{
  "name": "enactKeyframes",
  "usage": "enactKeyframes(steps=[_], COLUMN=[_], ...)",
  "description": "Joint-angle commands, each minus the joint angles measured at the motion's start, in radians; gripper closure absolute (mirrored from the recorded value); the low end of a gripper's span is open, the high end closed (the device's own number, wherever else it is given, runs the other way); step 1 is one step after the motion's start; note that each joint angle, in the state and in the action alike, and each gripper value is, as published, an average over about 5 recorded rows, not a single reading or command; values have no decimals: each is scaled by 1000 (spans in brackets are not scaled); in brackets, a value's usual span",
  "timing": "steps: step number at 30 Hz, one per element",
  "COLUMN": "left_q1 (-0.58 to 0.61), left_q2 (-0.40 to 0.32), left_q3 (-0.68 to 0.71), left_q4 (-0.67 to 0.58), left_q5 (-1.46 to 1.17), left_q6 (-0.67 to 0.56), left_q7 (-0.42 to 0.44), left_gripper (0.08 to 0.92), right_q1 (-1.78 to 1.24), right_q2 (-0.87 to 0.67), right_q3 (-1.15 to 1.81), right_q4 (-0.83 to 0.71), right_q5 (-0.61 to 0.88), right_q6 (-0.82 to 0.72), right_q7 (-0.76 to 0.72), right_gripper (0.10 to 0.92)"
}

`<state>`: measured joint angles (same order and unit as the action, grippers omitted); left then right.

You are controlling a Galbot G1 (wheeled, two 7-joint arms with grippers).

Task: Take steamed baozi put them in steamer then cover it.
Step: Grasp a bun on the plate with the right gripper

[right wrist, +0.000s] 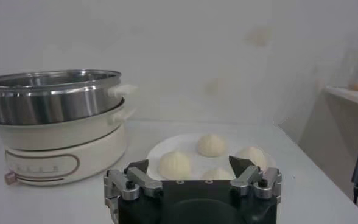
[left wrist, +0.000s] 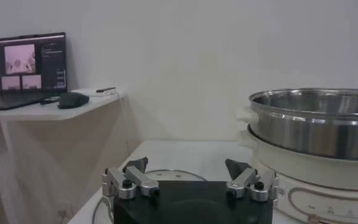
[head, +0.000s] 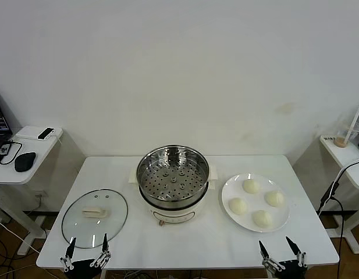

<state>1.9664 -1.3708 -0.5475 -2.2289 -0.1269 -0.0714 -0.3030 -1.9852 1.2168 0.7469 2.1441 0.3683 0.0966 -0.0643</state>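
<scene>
- You had the steamer [head: 173,181] set at the middle of the white table [head: 191,241], its perforated tray bare and its top uncovered, so either arm could reach it about equally well.
- The four steamed baozi [head: 256,201] sat on a flat white plate [head: 228,192] just beside the steamer on the robot's right; that put them on the right arm's side, which I judge was the reason for the layout.
- The cover [head: 95,217] lay flat on the table on the robot's left, handle up, near the steamer but not touching it. It lay on the left arm's side, so you could leave the covering to that arm.
- Your right gripper [head: 280,253] hung at the near edge of the table, short of the plate. Its fingers pointed forward towards the buns, spread wide and holding nothing, as the right wrist view showed.
- Your left gripper [head: 86,250] waited likewise at the near edge, just short of the cover's rim, its fingers equally wide apart and empty.
- Neither gripper touched anything, and no bun was in the steamer, so by my reckoning the task had not begun.
- To the robot's far left a side table [head: 28,156] carried a mouse [head: 24,161] and a laptop [left wrist: 30,70], well apart from the work.
</scene>
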Motion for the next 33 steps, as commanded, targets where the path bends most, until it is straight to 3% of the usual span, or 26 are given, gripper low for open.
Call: enactKeyframes(steps=[1, 7, 16, 26, 33], left_q1=[1, -13, -91, -85, -88], left_q2=[1, 10, -1, -5, -18], left_q3=[3, 17, -26, -8, 20], left_q4=[-12, -65, -60, -63, -60], left_q5=[-1, 13, 82, 122, 163], left_q6=[41, 107, 112, 112, 113], left_q7=[-8, -10, 110, 111, 106], left_gripper=[177, 177, 177, 177, 177], right_q1=[-1, 96, 332, 649, 976], right_q2=[2, -20, -222, -557, -744], right_q3=[-2, 61, 177, 94, -217], right_q4=[1, -1, -92, -320, -532], right_q5=[-4, -104, -364, -607, -682], right_q6=[1, -83, -276, -304, -268], right_q7=[3, -9, -142, -486, -759], right_gripper=[203, 203, 203, 203, 203])
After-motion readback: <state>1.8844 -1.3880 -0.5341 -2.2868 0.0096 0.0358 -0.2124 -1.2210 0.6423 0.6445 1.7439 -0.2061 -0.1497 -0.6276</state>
